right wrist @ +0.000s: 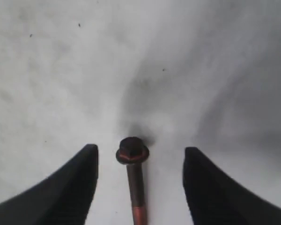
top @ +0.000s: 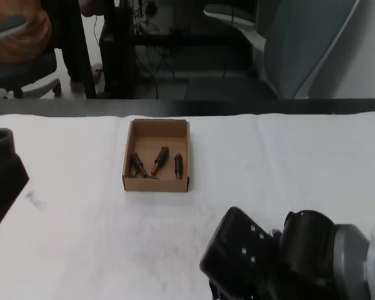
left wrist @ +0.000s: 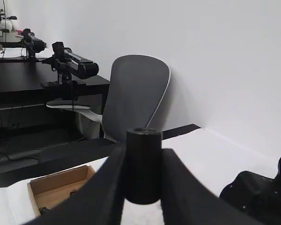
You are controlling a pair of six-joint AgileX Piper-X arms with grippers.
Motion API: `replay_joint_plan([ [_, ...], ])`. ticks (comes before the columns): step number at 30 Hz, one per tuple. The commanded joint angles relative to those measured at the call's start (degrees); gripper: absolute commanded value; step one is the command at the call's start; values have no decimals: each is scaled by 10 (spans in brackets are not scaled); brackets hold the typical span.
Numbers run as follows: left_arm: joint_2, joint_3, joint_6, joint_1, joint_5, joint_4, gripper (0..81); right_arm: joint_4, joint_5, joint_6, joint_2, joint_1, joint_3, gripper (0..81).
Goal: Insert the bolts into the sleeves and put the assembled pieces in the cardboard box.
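If the right arm's pincer (right wrist: 141, 157) shuts from where it hovers, I'd worry first about the copper-shanked bolt with the dark hexagonal flanged head (right wrist: 135, 183) rolling aside. It lies loose on the white cloth over the bench (top: 287, 162), and a round shank nudged by one finger before the other could skid or turn. The cloth looks soft, so fingers coming down low might also pinch a fold of it with the bolt. A crooked grab would matter later: the left pincer (left wrist: 143, 155) is clamped on a black cylindrical sleeve (left wrist: 144, 171) held upright with its open end up. A bolt held askew would likely catch on that rim rather than slide in.

The right pincer's fingers stand wide apart, with bare cloth showing between each of them and the bolt, so nothing touches it. The bolt lies lengthwise between them, a little nearer one finger than the other, head pointing away from the wrist and shank running back toward it.

Further up the bench, the shallow brown cardboard box (top: 156, 182) holds three dark, reddish assembled pieces (top: 160, 160), well apart from both arms.
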Motion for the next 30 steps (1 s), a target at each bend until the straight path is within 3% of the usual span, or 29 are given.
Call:
replay_joint_plan([
  [1,-4,-1,5,0,-12,-5,18,-39,-2,2,15,-7,-1,518],
  [10,-4,-1,5,0,-12,-5,18,-48,-19,-6,65,-13,-23,487],
  [12,-4,-1,5,0,-12,-2,18,-40,-34,-10,74,-17,-25,400],
  [14,-4,-1,5,0,-12,6,18,-39,-45,-26,78,-17,-25,185],
  [15,-4,-1,5,0,-12,10,18,-39,-46,-41,78,-17,-27,32],
  [20,-4,-1,5,0,-13,12,18,-26,-38,-112,78,-24,-43,6],
  [22,-4,-1,5,0,-13,23,18,-58,-1,-142,68,-24,-50,6],
  [26,-4,14,7,0,-13,47,18,-165,80,-309,28,-33,-51,6],
  [30,-4,60,7,0,-1,27,18,-217,100,-585,-46,-57,-51,6],
])
